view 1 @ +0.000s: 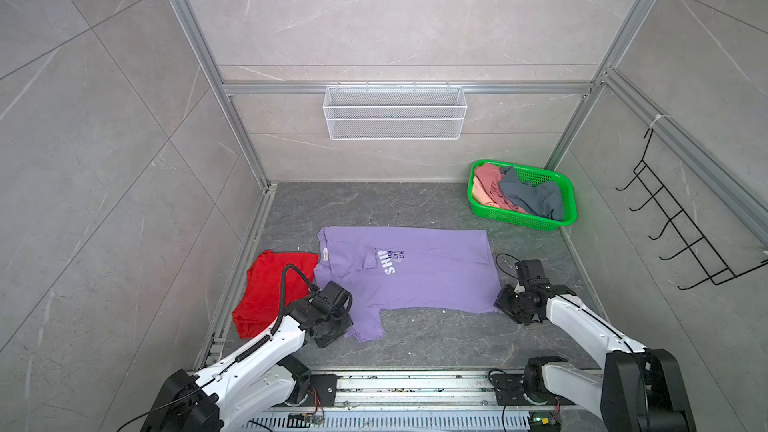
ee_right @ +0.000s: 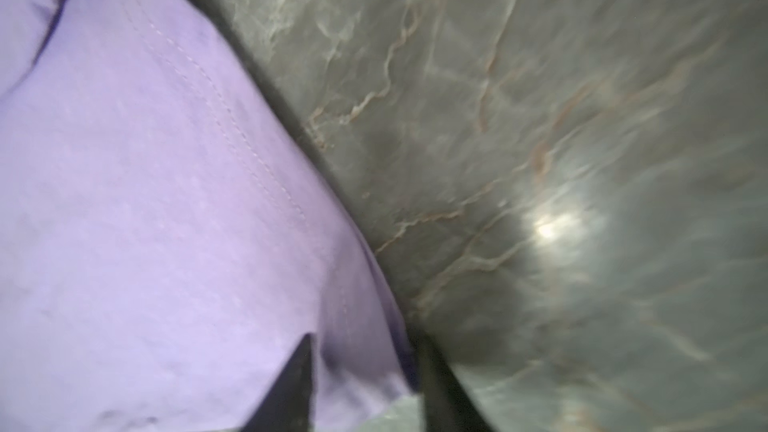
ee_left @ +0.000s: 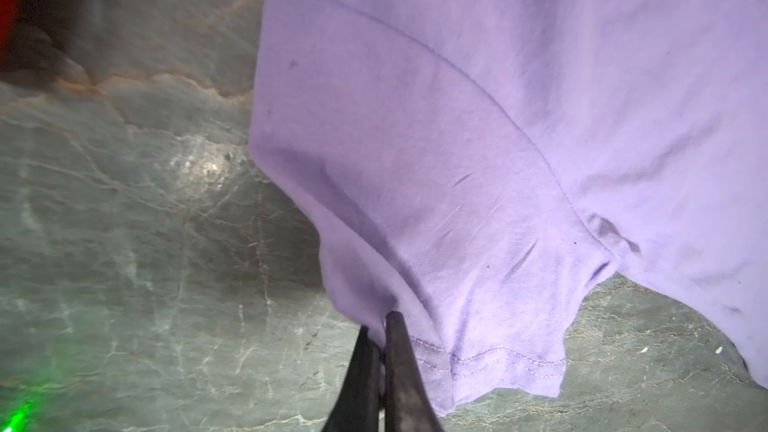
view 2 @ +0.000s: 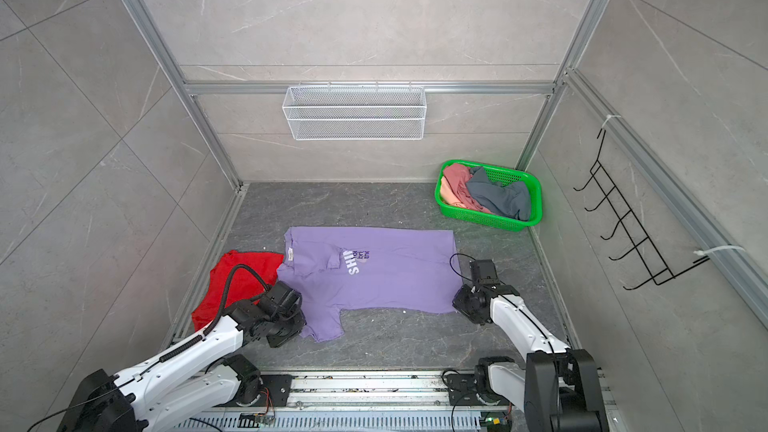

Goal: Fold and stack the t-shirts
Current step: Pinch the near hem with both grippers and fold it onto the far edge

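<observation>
Currently the lavender cotton t-shirt with white "SHINE" print point(view 1: 415, 280) lies spread on the grey marbled tabletop point(view 1: 415, 338). The left gripper point(ee_left: 380, 326) is pinched on its sleeve hem. The right gripper point(ee_right: 361, 340) straddles the bottom-hem corner, jaws apart. The next move probably calls for clamping the right, then lifting both edges together into the fold.

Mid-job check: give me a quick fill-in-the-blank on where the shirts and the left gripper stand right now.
1. The left gripper is shut on the lavender t-shirt's ____ hem.
2. The plain t-shirt lying beside it is ____.
3. The other shirts lie bunched in the ____ basket.
Missing words: sleeve; red; green.
</observation>
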Robot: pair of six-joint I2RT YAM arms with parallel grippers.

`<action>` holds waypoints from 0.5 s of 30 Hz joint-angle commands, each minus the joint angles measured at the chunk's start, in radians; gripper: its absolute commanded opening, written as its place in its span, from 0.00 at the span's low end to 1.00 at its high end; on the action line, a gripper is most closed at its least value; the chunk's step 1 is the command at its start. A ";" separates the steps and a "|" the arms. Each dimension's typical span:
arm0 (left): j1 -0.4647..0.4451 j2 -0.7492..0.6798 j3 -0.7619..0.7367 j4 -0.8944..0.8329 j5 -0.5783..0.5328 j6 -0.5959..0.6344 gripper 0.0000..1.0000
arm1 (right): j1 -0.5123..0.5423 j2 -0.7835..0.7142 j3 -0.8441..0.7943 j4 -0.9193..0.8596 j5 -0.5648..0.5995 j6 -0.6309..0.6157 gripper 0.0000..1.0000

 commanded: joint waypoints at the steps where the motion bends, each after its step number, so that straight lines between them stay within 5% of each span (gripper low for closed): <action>1: -0.005 -0.027 0.037 0.000 0.011 0.015 0.00 | 0.027 0.037 -0.022 -0.005 -0.029 0.043 0.16; 4: -0.004 -0.041 0.063 -0.029 -0.001 0.031 0.00 | 0.038 0.036 -0.010 0.013 -0.018 0.057 0.00; 10: -0.003 -0.021 0.196 -0.097 -0.059 0.122 0.00 | 0.041 -0.074 0.065 -0.007 0.008 0.092 0.00; 15: 0.028 0.084 0.366 -0.108 -0.118 0.258 0.00 | 0.040 0.001 0.173 0.051 0.018 0.096 0.00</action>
